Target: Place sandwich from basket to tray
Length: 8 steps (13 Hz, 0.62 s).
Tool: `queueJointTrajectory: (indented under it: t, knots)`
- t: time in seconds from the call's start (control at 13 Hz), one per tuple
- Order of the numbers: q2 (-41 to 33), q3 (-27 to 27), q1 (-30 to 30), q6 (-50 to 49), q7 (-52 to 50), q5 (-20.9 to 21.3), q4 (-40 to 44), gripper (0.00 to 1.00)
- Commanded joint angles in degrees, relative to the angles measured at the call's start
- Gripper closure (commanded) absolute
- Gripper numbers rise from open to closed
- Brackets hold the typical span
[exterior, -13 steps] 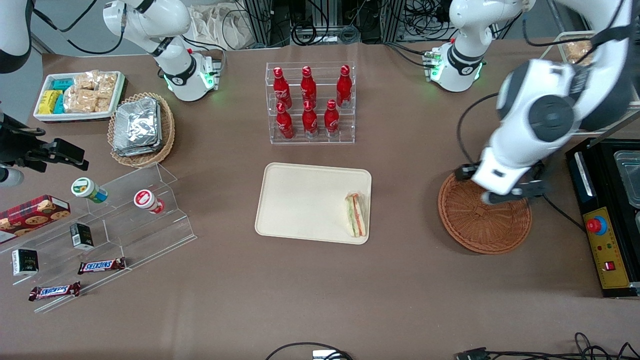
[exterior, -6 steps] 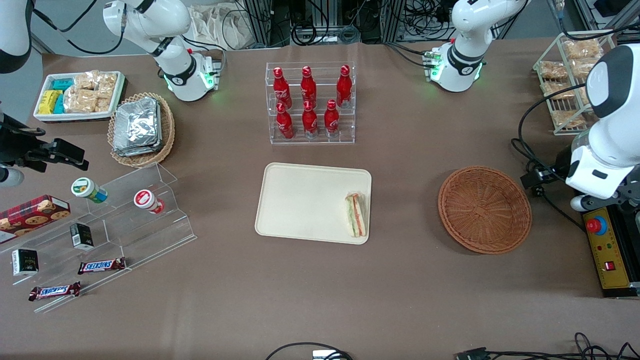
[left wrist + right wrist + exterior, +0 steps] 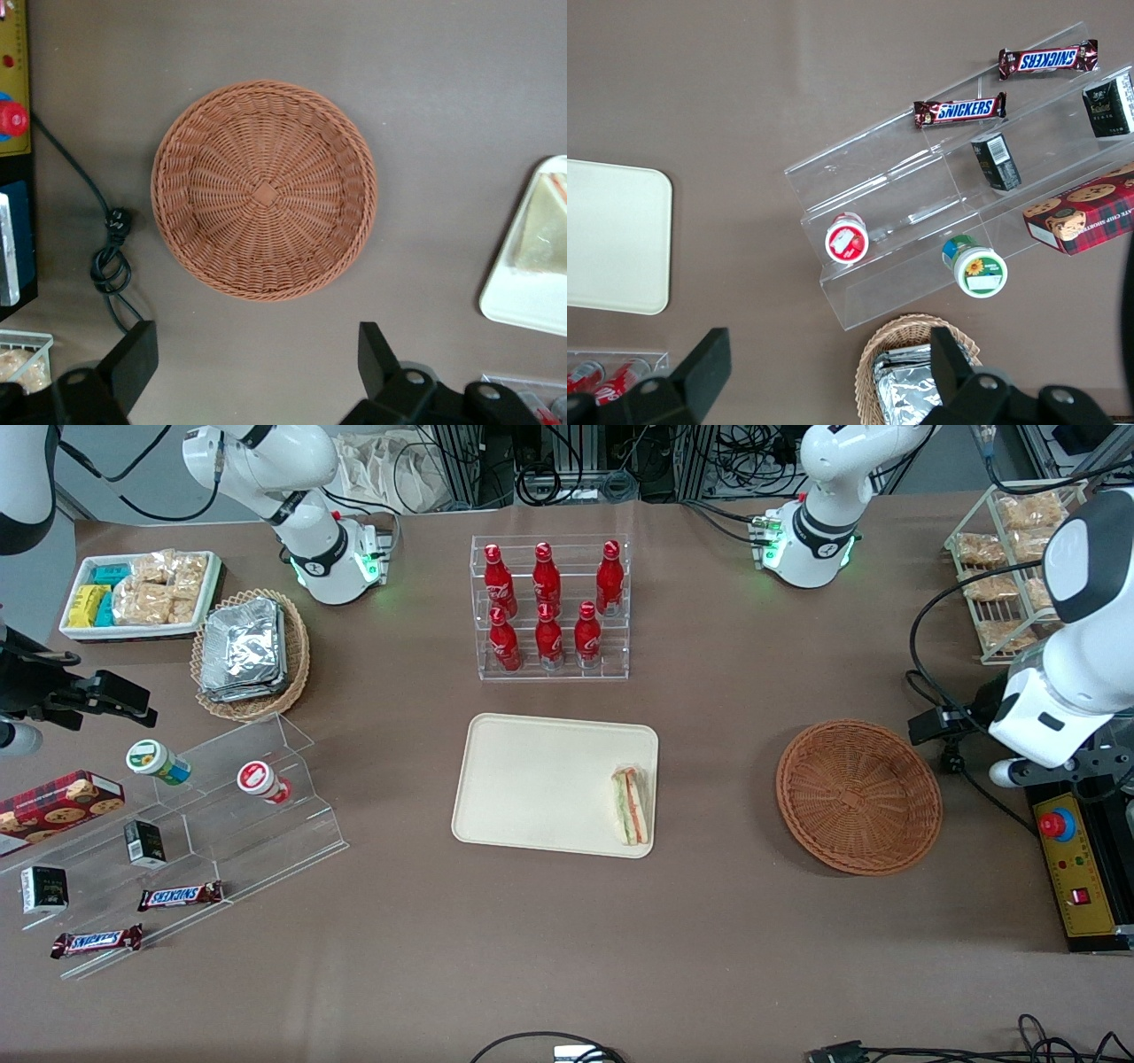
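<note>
Lying on tray (image 3: pixel 532 779), sandwich (image 3: pixel 630 806); sitting empty, basket (image 3: pixel 858 797). Hovering beside it toward working arm's end, gripper (image 3: pixel 257 376), jaws spread, gripping nothing. Looking finished.

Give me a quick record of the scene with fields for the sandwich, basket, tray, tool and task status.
sandwich: lying on the tray, at the tray edge nearest the basket
basket: nothing in it, on the table beside the tray, toward the working arm's end
tray: flat on the table, nearer the front camera than the bottle rack
tool: open, holding nothing, raised above the table next to the basket
task status: sandwich is out of the basket and on the tray; looks done
</note>
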Motion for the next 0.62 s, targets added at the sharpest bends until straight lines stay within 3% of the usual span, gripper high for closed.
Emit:
queueJointTrajectory:
  t: [0.0,0.15,0.54]
  knots:
    - [-3.45,13.44,-12.97,-1.53,2.32,-1.93,-0.96,0.0]
    - [-3.63,18.58,-18.45,-1.44,2.58,-1.85,-0.87,0.0]
    - [2.87,18.78,-17.76,-9.08,-1.55,-2.74,10.28,0.0]
